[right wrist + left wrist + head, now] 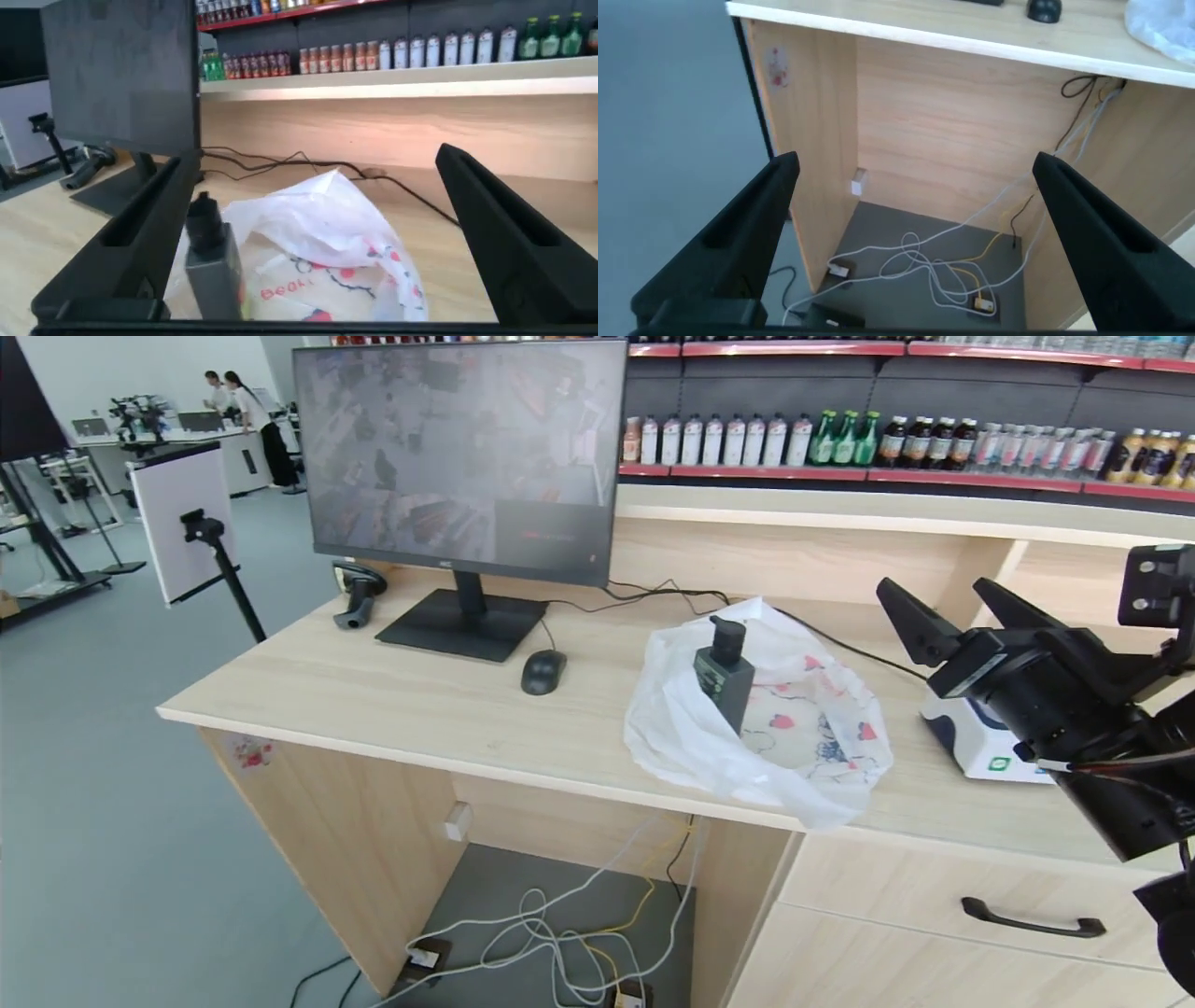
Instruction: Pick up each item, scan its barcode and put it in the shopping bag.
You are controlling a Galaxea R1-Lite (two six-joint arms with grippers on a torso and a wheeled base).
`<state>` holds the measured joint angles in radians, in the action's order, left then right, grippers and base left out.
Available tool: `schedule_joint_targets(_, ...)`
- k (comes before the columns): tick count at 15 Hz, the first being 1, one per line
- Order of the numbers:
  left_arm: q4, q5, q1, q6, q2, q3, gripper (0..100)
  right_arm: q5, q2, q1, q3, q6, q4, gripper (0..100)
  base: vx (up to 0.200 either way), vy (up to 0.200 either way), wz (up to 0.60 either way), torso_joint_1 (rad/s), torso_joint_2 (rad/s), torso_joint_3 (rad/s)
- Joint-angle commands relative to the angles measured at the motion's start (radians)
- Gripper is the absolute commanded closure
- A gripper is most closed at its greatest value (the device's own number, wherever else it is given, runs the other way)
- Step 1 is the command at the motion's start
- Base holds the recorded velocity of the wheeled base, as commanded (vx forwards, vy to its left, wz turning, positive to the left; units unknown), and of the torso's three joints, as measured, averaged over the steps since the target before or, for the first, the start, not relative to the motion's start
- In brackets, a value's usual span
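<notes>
1. A monitor (462, 457) stands on the desk's (392, 700) left, a mouse (542, 671) before its base.
2. Right of the mouse lies the shopping bag (803, 747), a bottle (724, 677) upright in it.
3. A scanner (971, 747) sits right of the bag; shelves (887, 474) run behind.

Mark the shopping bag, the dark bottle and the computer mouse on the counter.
shopping bag (674, 737), head view, on its white plastic left side.
dark bottle (727, 683), head view, on its body below the cap.
computer mouse (542, 671), head view, on the middle of its back.
</notes>
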<state>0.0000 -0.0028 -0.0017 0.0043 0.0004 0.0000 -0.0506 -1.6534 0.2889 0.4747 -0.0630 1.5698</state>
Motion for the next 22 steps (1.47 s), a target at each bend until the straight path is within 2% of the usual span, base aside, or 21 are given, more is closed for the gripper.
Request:
schedule_joint_targets(1,0.0,0.001,0.0,0.0,0.0,0.0,0,0.0,0.012,0.001,-0.001,0.002,0.001,0,0.0,0.0,-0.6,0.012,0.0,0.002)
schedule_joint_targets(7,0.0,0.001,0.0,-0.004,0.0,0.0,0,0.0,0.027,-0.001,-0.018,0.002,0.001,0,0.0,-0.033,-0.6,0.001,0.0,0.003)
schedule_joint_targets(17,0.0,0.001,0.0,-0.007,0.0,0.0,0,0.002,0.006,0.001,-0.027,0.011,0.001,0,0.0,-0.2,0.0,0.001,0.0,0.001)
schedule_joint_targets(22,0.0,0.001,0.0,-0.009,0.0,0.0,0,0.0,-0.002,-0.001,-0.028,0.011,0.001,0,0.0,-0.2,0.6,0.0,0.0,0.001)
